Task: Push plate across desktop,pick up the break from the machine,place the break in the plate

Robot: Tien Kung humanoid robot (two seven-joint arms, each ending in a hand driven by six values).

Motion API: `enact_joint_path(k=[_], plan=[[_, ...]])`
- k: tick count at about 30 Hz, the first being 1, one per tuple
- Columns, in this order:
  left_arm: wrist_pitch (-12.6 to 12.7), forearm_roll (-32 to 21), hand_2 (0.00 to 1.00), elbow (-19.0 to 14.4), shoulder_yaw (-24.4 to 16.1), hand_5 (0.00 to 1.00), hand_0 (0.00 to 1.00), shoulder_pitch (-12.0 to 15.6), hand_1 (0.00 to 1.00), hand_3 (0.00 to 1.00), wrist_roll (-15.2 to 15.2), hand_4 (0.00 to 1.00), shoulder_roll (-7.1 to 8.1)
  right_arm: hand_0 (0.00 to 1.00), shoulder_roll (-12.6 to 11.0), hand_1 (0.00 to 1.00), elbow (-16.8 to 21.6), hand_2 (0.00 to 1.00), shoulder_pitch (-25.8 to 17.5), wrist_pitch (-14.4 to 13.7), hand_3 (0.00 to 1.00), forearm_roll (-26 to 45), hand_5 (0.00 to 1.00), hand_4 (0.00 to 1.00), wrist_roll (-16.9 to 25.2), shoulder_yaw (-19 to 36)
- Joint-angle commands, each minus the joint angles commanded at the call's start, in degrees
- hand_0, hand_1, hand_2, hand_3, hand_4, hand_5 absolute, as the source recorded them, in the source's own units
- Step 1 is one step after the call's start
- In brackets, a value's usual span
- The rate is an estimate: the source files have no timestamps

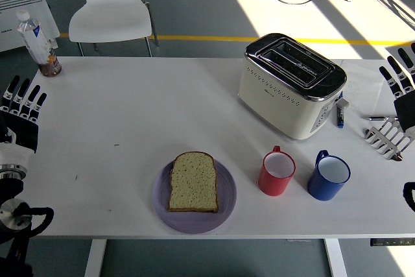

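Note:
A slice of bread (193, 181) lies flat on a purple plate (224, 209) near the table's front edge, left of centre. The cream and chrome toaster (290, 85) stands at the back right with both slots empty. My left hand (19, 109) hovers at the far left edge, fingers spread and holding nothing. At the far right edge my right hand (402, 82) is raised with fingers spread, also holding nothing. Both hands are far from the plate and the toaster.
A red mug (277, 172) and a blue mug (329, 176) stand right of the plate. A metal toast rack (386, 137) and a small blue item (340, 116) lie right of the toaster. A water bottle (36, 39) stands at the back left corner. A white chair (110, 3) is behind the table.

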Motion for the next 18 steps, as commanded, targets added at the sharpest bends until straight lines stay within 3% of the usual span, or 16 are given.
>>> enact_joint_path(k=[18], plan=[[-0.15, -0.09, 0.874, -0.24, 0.97, 0.998, 0.818, 2.44, 0.823, 0.815, -0.33, 0.481, 0.07, 0.868, -0.25, 0.826, -0.6, 0.858, -1.15, -0.05, 0.858, -0.2, 0.998, 0.538, -0.13, -1.44]])
